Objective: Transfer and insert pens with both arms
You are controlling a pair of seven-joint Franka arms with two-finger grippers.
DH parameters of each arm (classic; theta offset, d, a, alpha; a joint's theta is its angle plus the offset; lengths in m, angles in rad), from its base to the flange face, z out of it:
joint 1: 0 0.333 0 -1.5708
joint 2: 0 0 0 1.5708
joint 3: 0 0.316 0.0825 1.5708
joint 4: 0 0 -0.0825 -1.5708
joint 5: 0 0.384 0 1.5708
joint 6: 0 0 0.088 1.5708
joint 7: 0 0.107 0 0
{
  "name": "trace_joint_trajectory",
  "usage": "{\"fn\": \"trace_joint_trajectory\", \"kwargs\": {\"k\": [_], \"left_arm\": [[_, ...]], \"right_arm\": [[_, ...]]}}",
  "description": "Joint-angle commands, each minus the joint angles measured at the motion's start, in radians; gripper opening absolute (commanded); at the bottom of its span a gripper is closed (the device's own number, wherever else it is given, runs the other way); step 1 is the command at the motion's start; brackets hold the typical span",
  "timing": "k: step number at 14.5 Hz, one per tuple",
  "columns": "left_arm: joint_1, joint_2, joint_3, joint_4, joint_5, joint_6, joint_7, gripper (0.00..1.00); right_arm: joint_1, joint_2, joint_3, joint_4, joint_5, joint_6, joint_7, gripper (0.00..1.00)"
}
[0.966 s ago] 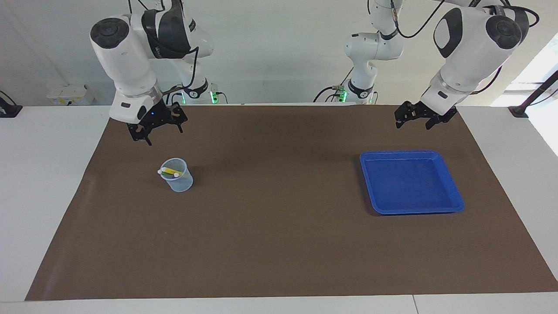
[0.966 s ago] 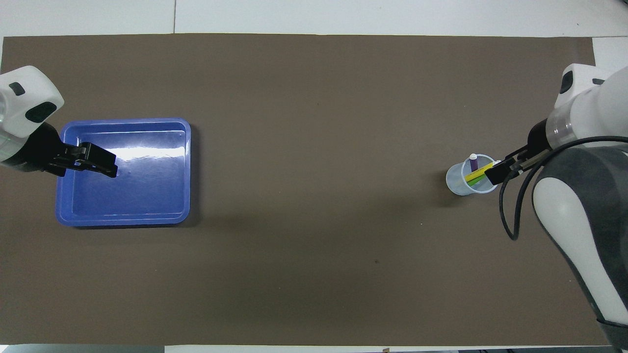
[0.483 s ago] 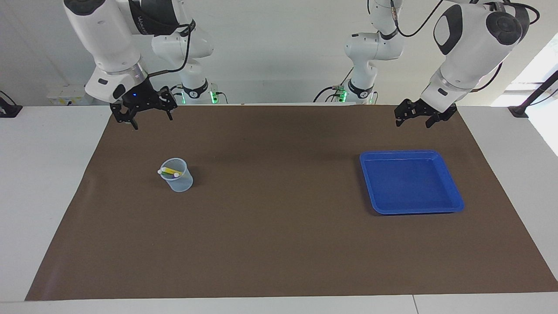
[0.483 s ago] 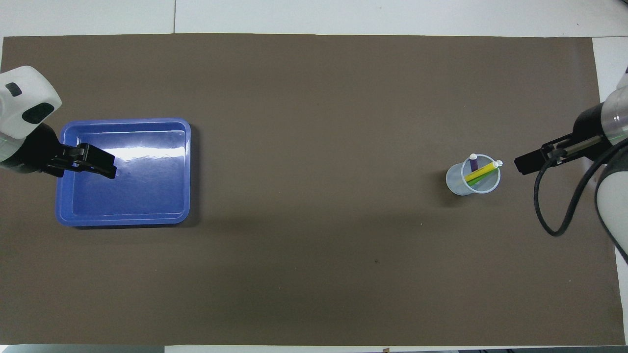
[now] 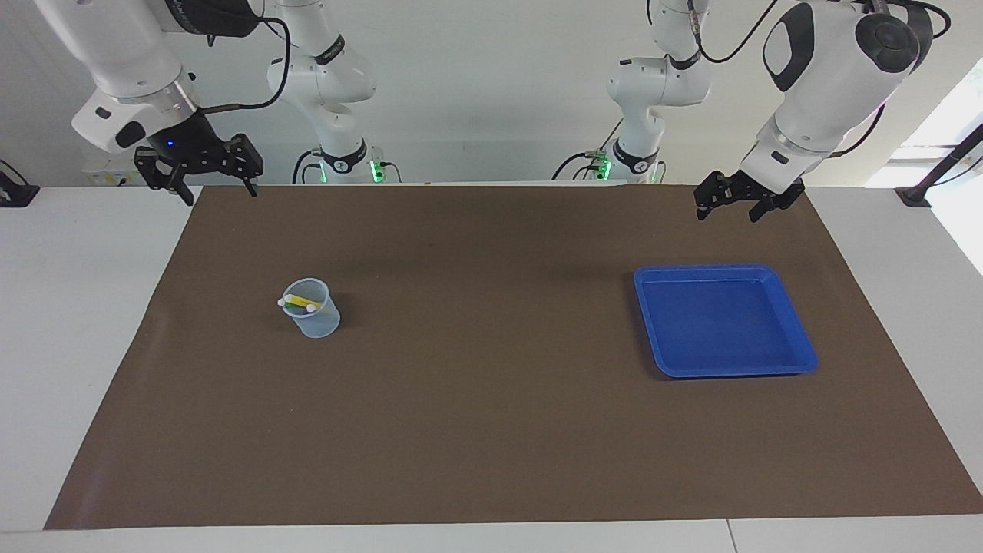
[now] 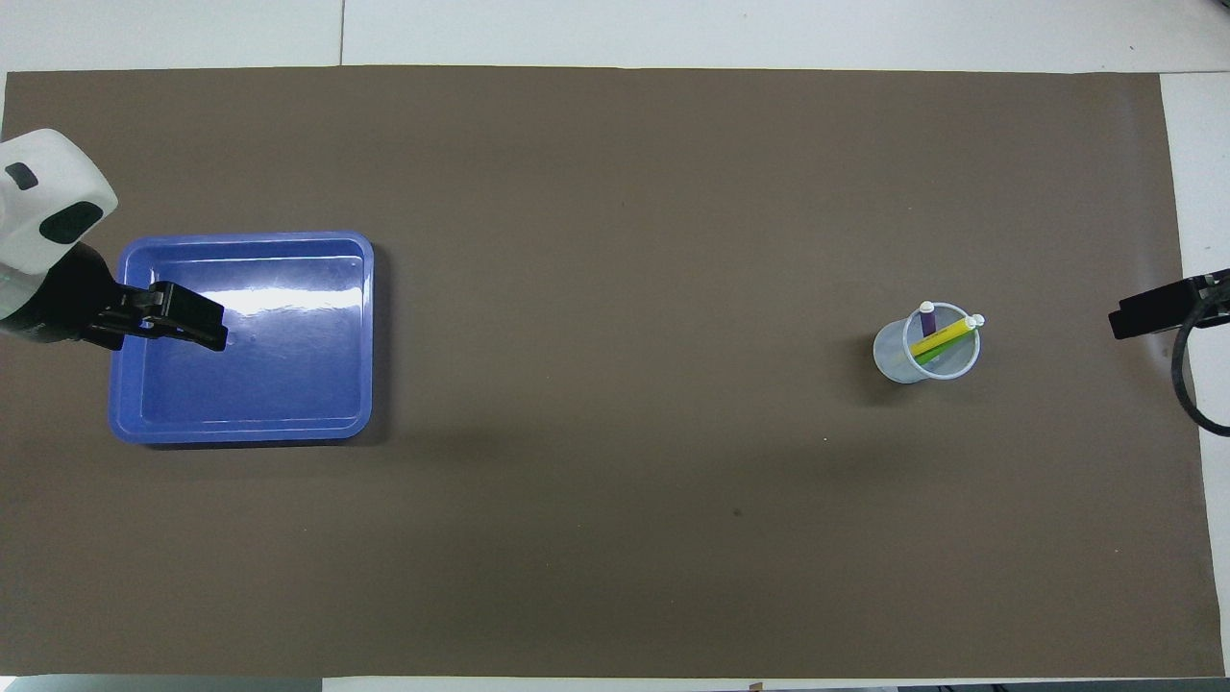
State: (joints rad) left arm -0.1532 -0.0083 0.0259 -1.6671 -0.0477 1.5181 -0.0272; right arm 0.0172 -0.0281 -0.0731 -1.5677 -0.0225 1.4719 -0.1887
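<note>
Both arms hung raised over the brown mat (image 5: 491,430), w/ nothing held. Left gripper (image 5: 733,201) had its fingers spread apart, empty, over the blue tray (image 5: 799,361). Right gripper (image 5: 201,170) was likewise spread and empty, over the mat's right side. All three pens (image 6: 940,338) stood in the clear cup (image 6: 894,360); the tray held nothing. Judged: insertion looked done, so next move prob. just parking both arms, no grasp needed.

Bright, even light; soft shadows; white glare on the blue tray (image 6: 288,298).
</note>
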Motion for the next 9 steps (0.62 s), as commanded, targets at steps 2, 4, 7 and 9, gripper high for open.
{"fn": "trace_joint_trajectory", "kwargs": {"k": [2, 4, 7, 9], "left_arm": [[-0.009, -0.015, 0.003, -0.003, 0.012, -0.009, -0.016, 1.0], [-0.002, -0.015, 0.005, -0.007, 0.012, 0.002, -0.014, 1.0], [-0.005, -0.015, 0.005, -0.007, 0.014, 0.007, -0.016, 1.0], [-0.011, -0.015, 0.005, -0.005, 0.014, 0.008, -0.016, 1.0]], "right_arm": [[-0.006, -0.019, 0.009, -0.023, 0.003, -0.025, 0.101, 1.0], [-0.002, -0.016, 0.012, -0.014, 0.01, -0.007, 0.168, 1.0], [0.003, -0.013, 0.009, -0.02, 0.012, 0.042, 0.164, 1.0], [-0.008, 0.002, -0.005, -0.044, 0.013, 0.076, 0.132, 1.0]]}}
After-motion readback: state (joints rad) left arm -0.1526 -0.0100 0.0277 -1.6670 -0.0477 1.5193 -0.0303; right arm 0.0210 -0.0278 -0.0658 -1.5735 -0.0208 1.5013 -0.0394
